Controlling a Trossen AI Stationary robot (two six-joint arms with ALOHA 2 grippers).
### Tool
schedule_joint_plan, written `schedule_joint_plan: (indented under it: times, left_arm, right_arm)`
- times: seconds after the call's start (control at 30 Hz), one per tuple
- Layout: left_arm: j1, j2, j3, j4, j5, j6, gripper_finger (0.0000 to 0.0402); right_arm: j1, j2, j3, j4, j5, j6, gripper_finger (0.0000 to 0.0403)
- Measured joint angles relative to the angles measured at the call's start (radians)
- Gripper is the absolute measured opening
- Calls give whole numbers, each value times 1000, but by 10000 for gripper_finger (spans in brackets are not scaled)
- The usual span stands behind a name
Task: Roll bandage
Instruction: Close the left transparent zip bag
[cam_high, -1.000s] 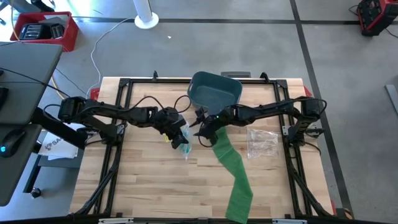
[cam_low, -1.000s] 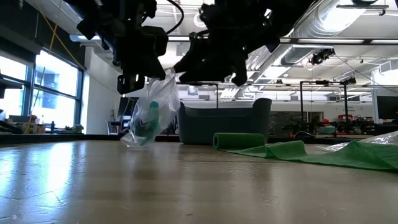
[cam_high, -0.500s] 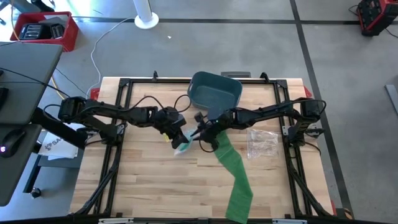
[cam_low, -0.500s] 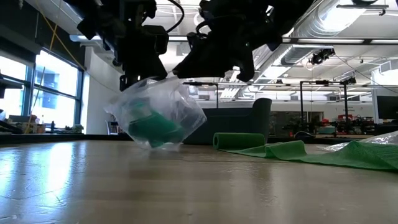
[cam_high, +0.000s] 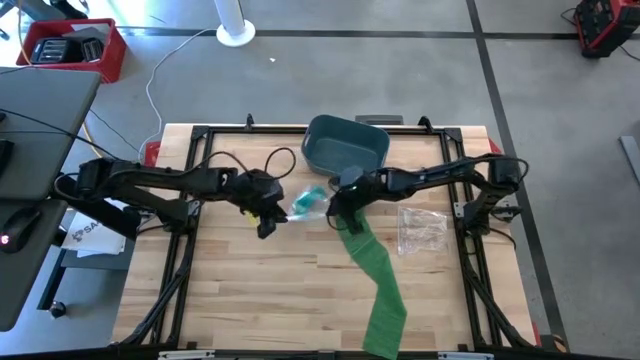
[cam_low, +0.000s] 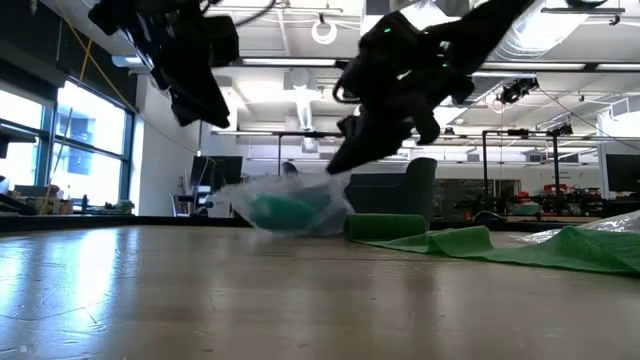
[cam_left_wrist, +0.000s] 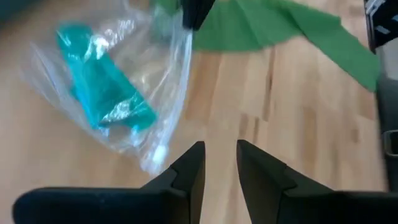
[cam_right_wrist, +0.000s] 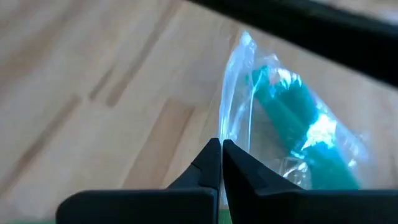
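Pinching the clear bag (cam_high: 308, 203) w/ teal bandage roll (cam_right_wrist: 297, 118) by its edge, right hand (cam_high: 335, 210) is clenched near surface (cam_high: 250, 290) centre. Left hand (cam_high: 268, 222) hangs beside it, released, fingers parted. Green bandage strip (cam_high: 378, 275) trails toward front edge.

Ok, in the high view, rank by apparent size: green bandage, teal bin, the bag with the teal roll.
1. green bandage, the long strip
2. teal bin
3. bag with the teal roll, smallest
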Motion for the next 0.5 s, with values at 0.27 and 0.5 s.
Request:
schedule_joint_plan:
  times: [0.27,0.5]
  left_arm:
    - [-141,-19,-46,252,-323,180,93]
    - [-175,-19,-91,377,-374,182,129]
  right_arm:
    - [-32,-224,-206,265,-79,199,1]
    - [-32,-411,-328,248,-79,286,0]
